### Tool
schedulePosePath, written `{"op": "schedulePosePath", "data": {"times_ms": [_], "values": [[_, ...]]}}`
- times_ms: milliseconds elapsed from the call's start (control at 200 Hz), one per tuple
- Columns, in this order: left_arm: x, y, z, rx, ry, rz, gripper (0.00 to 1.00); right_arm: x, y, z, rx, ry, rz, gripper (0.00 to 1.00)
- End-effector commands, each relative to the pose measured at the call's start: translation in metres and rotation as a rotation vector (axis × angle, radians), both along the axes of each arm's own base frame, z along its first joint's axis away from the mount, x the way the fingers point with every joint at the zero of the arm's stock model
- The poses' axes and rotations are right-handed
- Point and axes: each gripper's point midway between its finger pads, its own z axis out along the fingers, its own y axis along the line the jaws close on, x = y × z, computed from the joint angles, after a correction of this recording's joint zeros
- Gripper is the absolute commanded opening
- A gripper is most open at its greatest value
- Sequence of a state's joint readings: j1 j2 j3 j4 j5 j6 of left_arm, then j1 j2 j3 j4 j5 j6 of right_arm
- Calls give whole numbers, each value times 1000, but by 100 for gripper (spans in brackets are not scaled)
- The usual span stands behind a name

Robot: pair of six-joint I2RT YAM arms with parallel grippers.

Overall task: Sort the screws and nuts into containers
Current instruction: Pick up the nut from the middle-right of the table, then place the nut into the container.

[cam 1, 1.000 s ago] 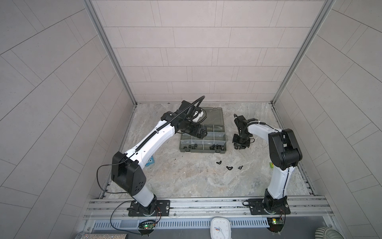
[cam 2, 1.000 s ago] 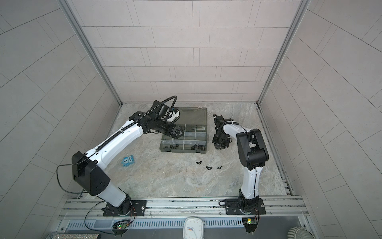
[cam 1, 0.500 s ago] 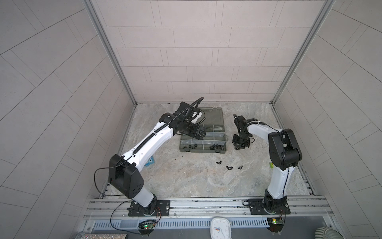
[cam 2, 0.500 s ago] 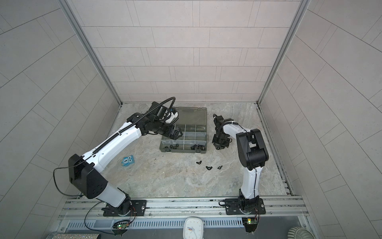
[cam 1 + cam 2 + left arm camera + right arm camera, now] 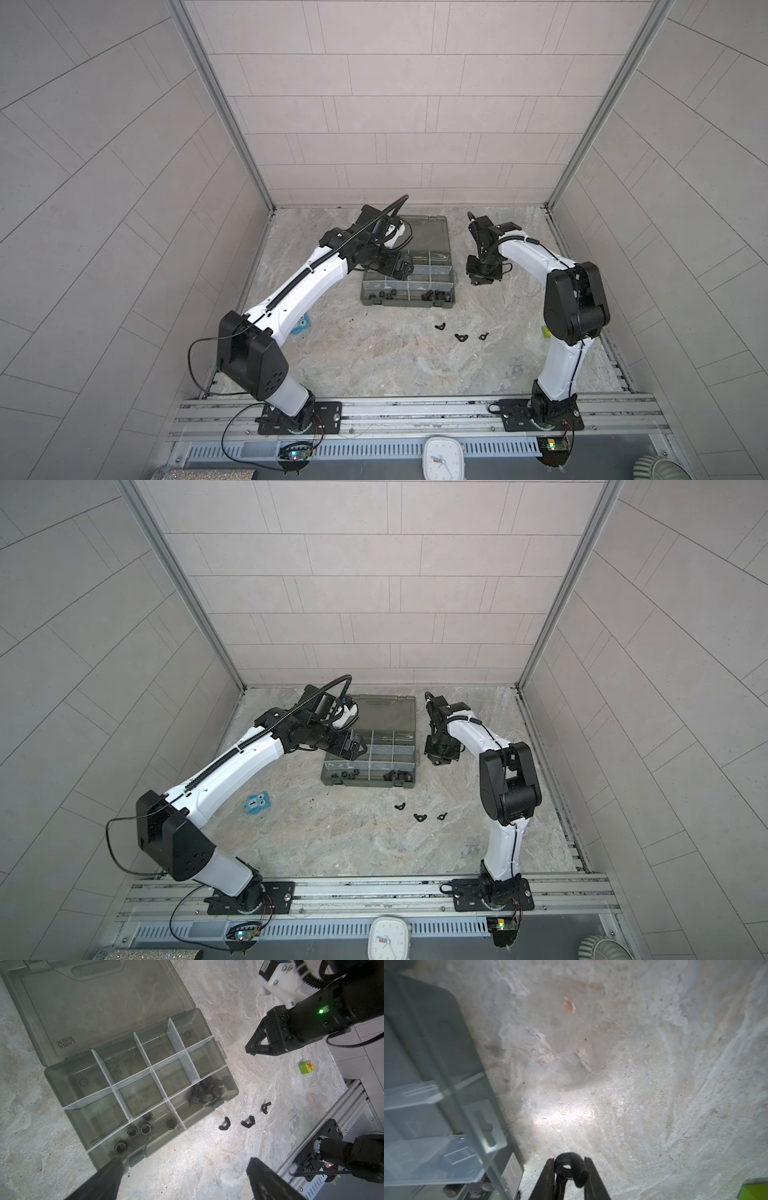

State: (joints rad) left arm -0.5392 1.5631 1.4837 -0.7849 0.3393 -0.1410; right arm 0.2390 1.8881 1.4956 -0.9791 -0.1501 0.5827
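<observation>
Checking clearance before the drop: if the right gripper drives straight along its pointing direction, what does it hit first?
Likely bare table, beside the organiser case, not in it. The wing nut held in the right gripper would probably touch first; depth unclear.

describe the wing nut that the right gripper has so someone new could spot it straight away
Find the flat olive-grey plastic organiser case on the stone-patterned table. Beside its right edge hangs the right gripper, and pinched between its jaws is a small black wing nut. It alone is gripped; the three other black wing nuts lie loose on the table.
</observation>
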Motion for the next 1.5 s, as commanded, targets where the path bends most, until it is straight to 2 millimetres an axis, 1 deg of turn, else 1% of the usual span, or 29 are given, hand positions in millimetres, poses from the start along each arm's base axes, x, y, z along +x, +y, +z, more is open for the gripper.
{"op": "schedulePosePath", "data": {"times_ms": [0, 90, 290, 420, 560, 766, 971, 1076, 1176, 1221, 1296, 1371, 1496], "values": [[3, 0, 6, -7, -30, 9, 100, -4, 6, 23, -15, -12, 38, 23], [4, 1, 5, -4, -29, 12, 100, 2, 17, 31, 1, -31, 63, 23], [4, 2, 5, 2, -35, 15, 100, 12, 49, 36, 49, -55, 130, 23], [3, 5, 3, 18, -34, 15, 100, 16, 68, 31, 83, -56, 160, 25], [1, 8, 2, 32, -36, 14, 100, 17, 83, 22, 113, -46, 171, 25], [-3, 12, -2, 49, -36, 12, 100, 20, 91, 13, 120, -40, 175, 26], [-4, 14, -2, 64, -40, -1, 100, 24, 93, 7, 120, -38, 167, 27], [-4, 15, -4, 72, -38, -9, 100, 27, 94, 5, 121, -36, 166, 31], [-5, 15, -5, 78, -38, -13, 100, 29, 95, 6, 124, -39, 162, 42], [-4, 15, -4, 75, -40, -13, 100, 29, 97, 9, 134, -44, 166, 42], [-5, 15, -3, 75, -38, -11, 100, 31, 98, 21, 142, -71, 174, 42], [-5, 15, -1, 67, -37, -9, 100, 31, 95, 39, 141, -105, 186, 42], [-8, 14, 0, 51, -37, -4, 100, 21, 84, 67, 102, -138, 214, 42]]}}
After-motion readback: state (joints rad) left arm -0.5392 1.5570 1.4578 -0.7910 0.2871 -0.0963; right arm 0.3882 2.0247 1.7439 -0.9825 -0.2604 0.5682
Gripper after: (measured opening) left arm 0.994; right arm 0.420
